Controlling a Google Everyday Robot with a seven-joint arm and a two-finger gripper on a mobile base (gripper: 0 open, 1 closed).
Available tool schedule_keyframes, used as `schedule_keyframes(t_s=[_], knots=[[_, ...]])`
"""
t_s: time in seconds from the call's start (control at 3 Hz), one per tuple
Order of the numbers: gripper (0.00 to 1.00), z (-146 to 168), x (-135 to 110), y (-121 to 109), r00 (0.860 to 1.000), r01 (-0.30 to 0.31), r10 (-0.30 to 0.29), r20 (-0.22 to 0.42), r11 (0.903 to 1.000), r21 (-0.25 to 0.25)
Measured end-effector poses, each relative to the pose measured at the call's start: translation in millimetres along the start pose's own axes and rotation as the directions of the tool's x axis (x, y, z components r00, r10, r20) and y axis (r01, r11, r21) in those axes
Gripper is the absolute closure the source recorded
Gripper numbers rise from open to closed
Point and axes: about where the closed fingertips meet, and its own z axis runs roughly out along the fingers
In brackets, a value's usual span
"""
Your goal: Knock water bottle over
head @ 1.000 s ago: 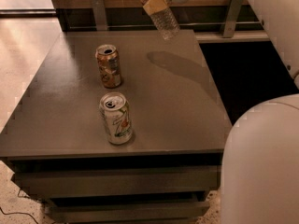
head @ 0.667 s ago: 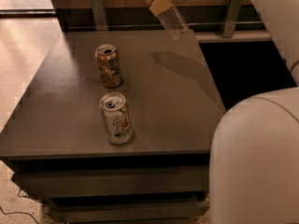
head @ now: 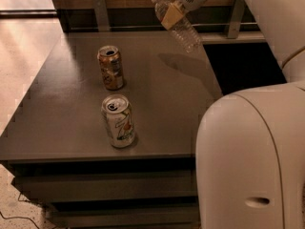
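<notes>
I am gripping the water bottle point(head: 187, 32) in the hand point(head: 172, 14), with the fingers clamping its upper part just below the cap, over the far right corner of the surface point(head: 157, 104). Its long axis is slanting, cap up-left and base down-right, apparently hanging clear. I am judging that laying it flat means lowering the base end first.

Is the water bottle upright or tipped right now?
Tipped: water bottle slants, cap up-left, held in the gripper above the far table edge.
</notes>
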Motion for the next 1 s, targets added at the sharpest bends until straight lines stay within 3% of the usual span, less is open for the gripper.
schedule_keyframes(t_s=[0.33, 1.0], knots=[[1.0, 33, 19, 3, 0.998, -0.02, 0.018, -0.052, 0.9983, -0.055], [1.0, 91, 17, 20, 1.0, -0.003, -0.001, -0.018, 0.9833, -0.182]])
